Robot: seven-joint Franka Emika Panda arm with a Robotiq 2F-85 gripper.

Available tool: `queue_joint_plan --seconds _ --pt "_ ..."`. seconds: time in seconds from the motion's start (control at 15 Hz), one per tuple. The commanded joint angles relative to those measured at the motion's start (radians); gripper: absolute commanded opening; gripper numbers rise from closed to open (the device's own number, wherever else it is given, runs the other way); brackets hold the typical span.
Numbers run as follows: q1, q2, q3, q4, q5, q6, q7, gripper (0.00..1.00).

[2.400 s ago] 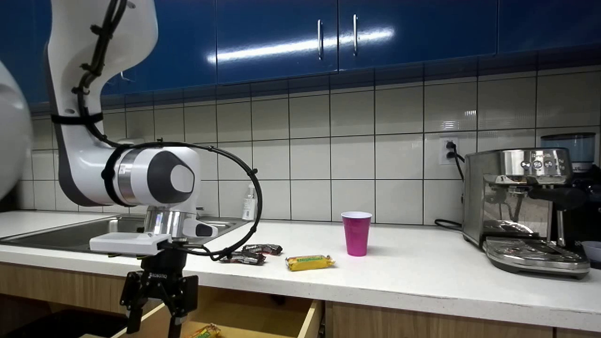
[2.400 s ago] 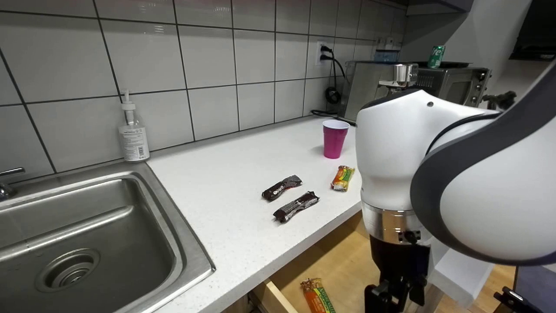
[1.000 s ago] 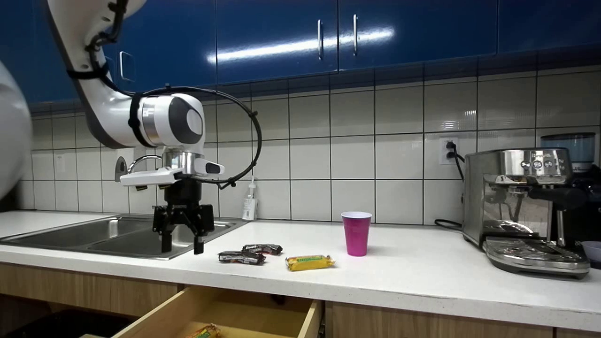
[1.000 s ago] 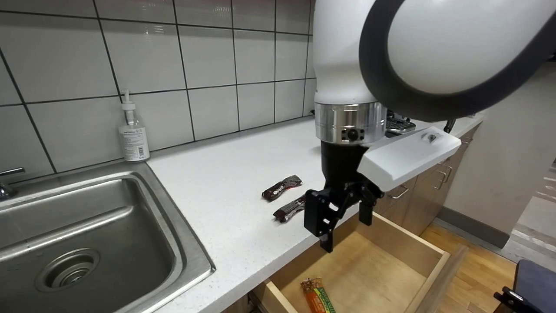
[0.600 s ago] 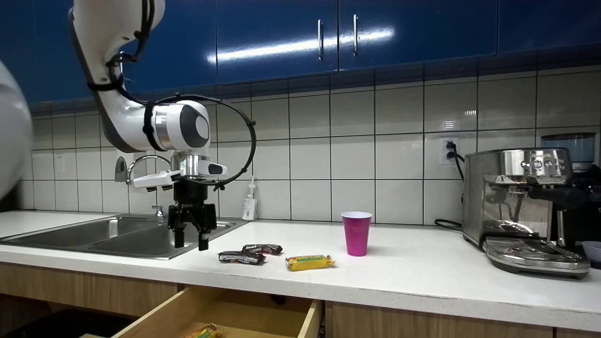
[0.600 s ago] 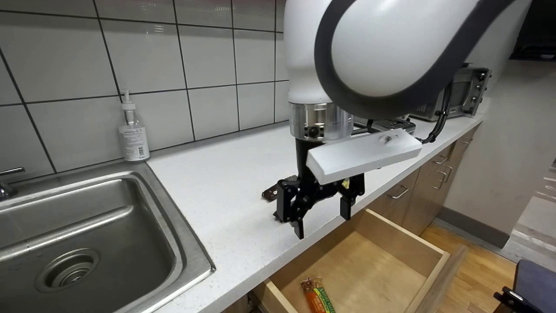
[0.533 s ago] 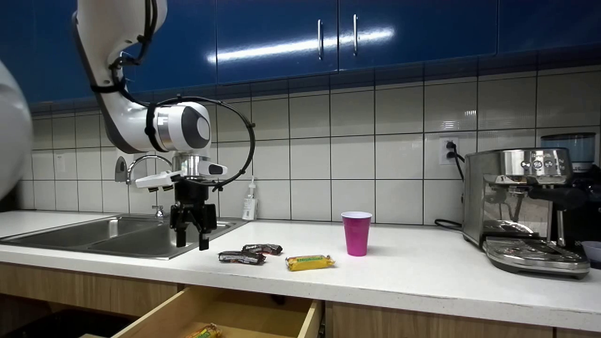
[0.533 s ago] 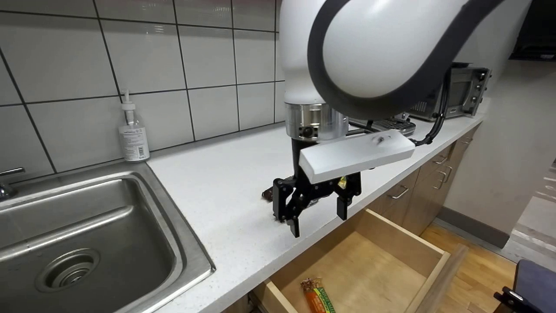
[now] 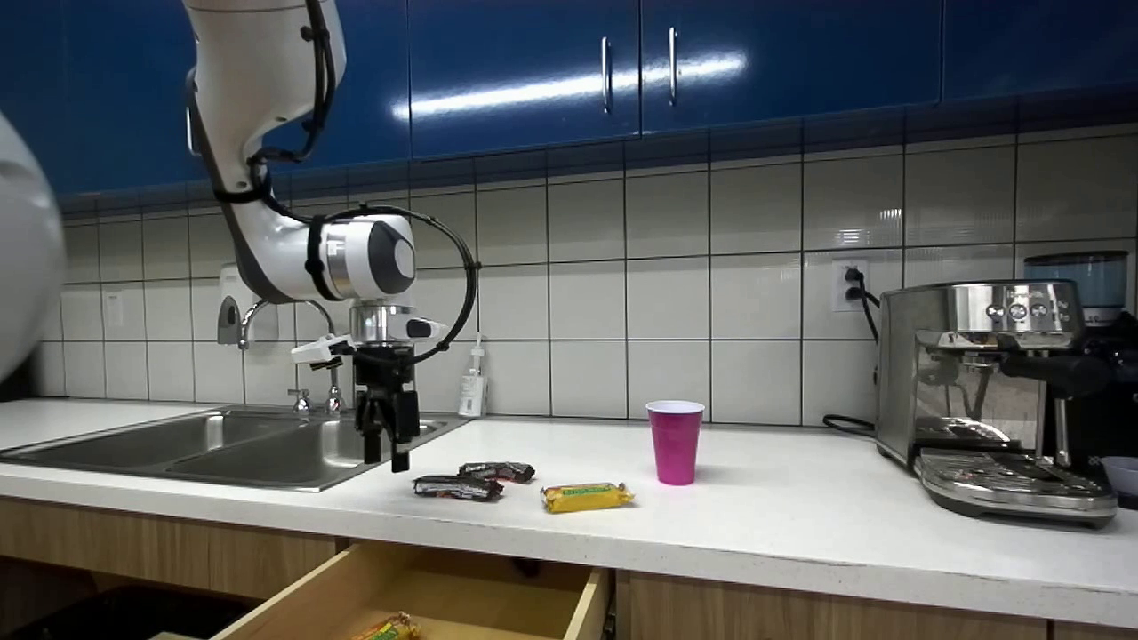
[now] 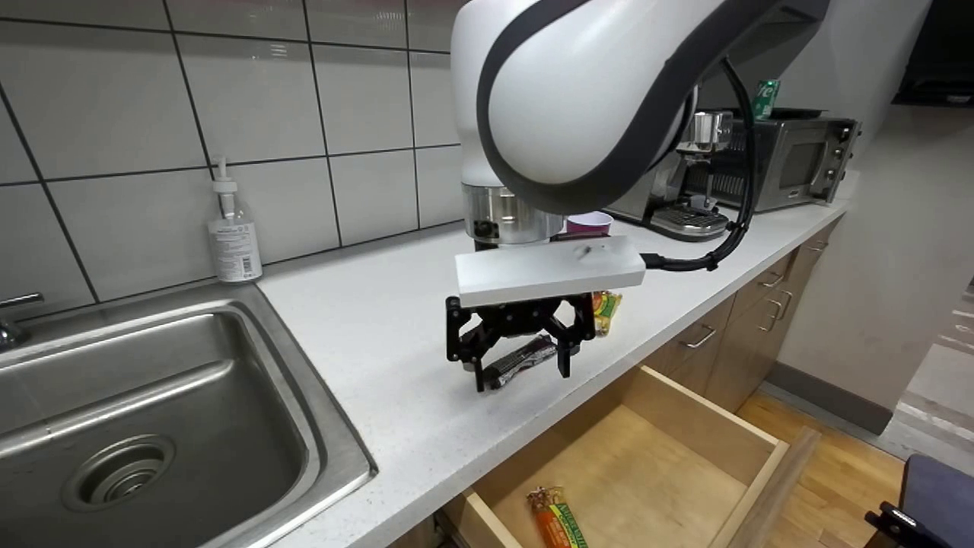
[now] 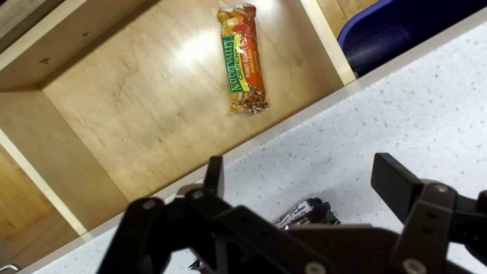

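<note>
My gripper point(image 9: 387, 455) is open and empty, pointing down above the counter near its front edge. Its fingertips also show in an exterior view point(image 10: 522, 373) and the wrist view point(image 11: 300, 173). Below it lies a dark-wrapped bar point(image 9: 458, 488), partly behind the fingers in the wrist view point(image 11: 306, 213); I see no contact. A second dark-wrapped bar point(image 9: 498, 471) lies just behind it. A yellow-wrapped bar point(image 9: 587, 498) lies farther along the counter, also in an exterior view point(image 10: 606, 308). An orange-and-yellow bar point(image 11: 245, 57) lies in the open drawer point(image 10: 647, 457) below the counter.
A pink cup point(image 9: 676, 444) stands behind the yellow bar. A steel sink point(image 10: 335, 426) and a soap bottle point(image 10: 234, 243) are beside the bars. A coffee machine point(image 9: 987, 391) and a toaster oven point(image 10: 799, 164) stand farther along. A blue bin point(image 11: 373, 45) shows beside the drawer.
The gripper has risen from low over the drawer and moved across to above the counter by the dark bars. It has turned about its vertical axis. The bars have stayed in place.
</note>
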Motion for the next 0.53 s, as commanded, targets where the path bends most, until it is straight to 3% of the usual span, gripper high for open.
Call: queue_joint_plan --seconds 0.0,0.47 --pt "0.023 0.046 -0.027 0.074 -0.017 -0.034 0.1 1.0" --pt "0.026 0.075 -0.054 0.098 -0.011 -0.026 0.21 1.0"
